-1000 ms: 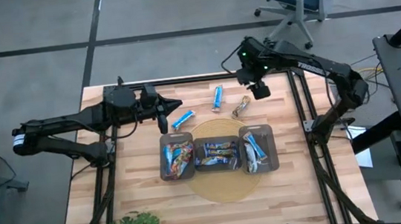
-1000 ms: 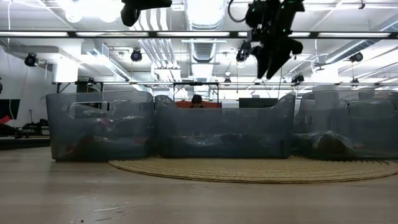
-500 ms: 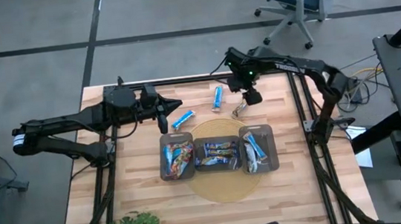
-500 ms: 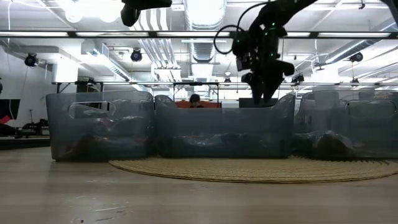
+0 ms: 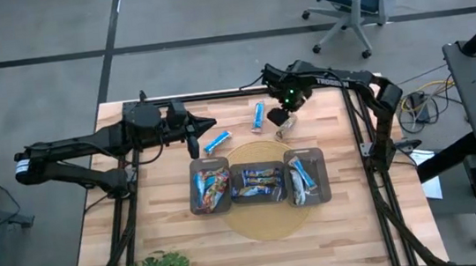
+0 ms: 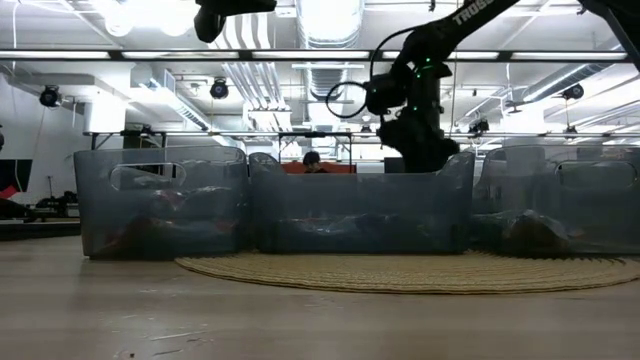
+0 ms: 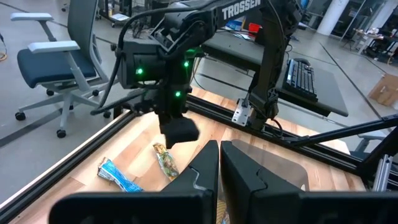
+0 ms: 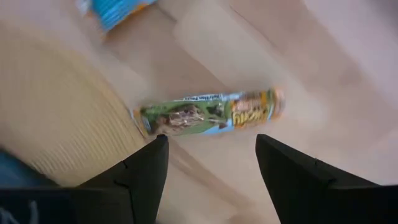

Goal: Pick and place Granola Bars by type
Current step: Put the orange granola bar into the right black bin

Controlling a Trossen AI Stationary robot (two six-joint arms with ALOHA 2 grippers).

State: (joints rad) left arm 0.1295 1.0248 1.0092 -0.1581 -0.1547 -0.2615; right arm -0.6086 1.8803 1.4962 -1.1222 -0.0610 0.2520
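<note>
From above: my right gripper (image 5: pixel 282 118) is now dropping over the green-and-orange bar (image 5: pixel 288 126) lying loose on the table (image 5: pixel 169 238) behind the trays, having swung in from farther right and higher up a second ago. Two blue bars (image 5: pixel 258 115) are lying just left of it, also loose. My left gripper (image 5: pixel 204 123) is waiting near the left blue bar (image 5: pixel 217 140), unmoved. The three trays (image 5: pixel 259 182) are sitting side by side on the round mat (image 5: pixel 265 219), already holding sorted bars (blue ones in the right tray).

From table height: my right arm is reaching down behind the middle tray (image 6: pixel 360 205), where a second ago it was hanging well above the rim; the bar itself is hidden behind the tray walls.

From my left wrist: my own fingers (image 7: pixel 202 171) are pressing together with nothing between them, while across the table the right gripper (image 7: pixel 177 127) is hovering just above the green-and-orange bar (image 7: pixel 165 160), with a blue bar (image 7: pixel 115 174) beside it.

From my right wrist: my two fingers (image 8: pixel 146 171) are standing spread wide apart, and the bar (image 8: pixel 211 115) is lying crosswise just beyond them, not yet gripped, near the mat's edge (image 8: pixel 62 124).

The descent means, I judge, that a pick is beginning: three bars are left outside the trays, and this mixed-colour one is next to be closed on and carried to its tray.
</note>
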